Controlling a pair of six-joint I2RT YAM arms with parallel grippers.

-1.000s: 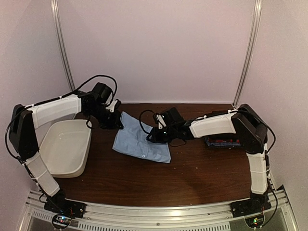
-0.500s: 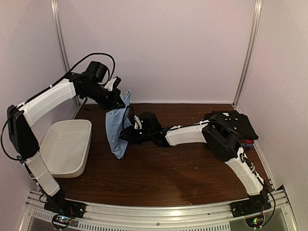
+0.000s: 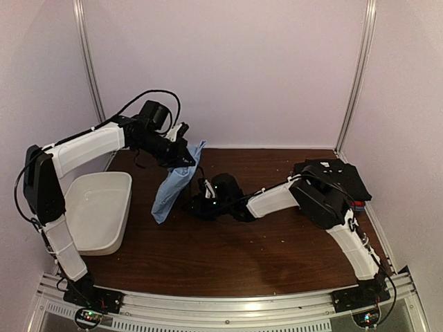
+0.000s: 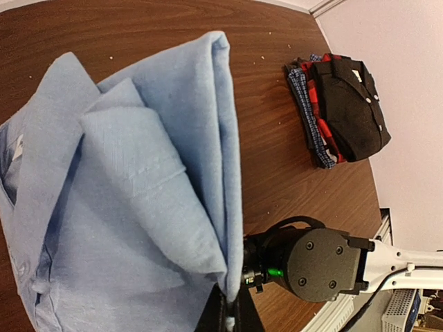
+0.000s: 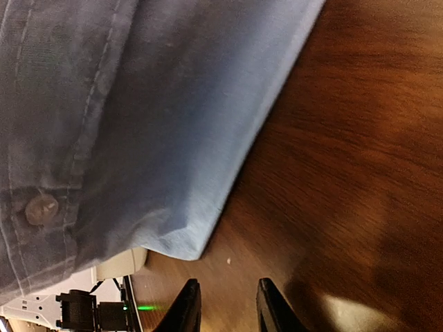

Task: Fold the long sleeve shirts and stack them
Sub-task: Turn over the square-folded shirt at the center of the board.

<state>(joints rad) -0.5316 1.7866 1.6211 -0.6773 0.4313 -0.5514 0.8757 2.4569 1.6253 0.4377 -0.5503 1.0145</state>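
Left tool (image 3: 185, 160): clamped on the light blue shirt (image 3: 168, 196), which hangs just left of the bench's (image 3: 277, 252) centre.
Right tool (image 5: 227, 290): jaws parted, empty.
Bearing: the shirt's lower edge hangs just left of your right tool, long axis near vertical.

The left arm (image 3: 90, 146) and the right arm (image 3: 273, 198) wear white shells over their long links, with black joint housings between. Thin black cables (image 3: 156, 91) loop free near the left wrist. A round black housing (image 4: 315, 266) bears small screws and a green light, and the right end effector (image 5: 228, 287) has two black fingers.
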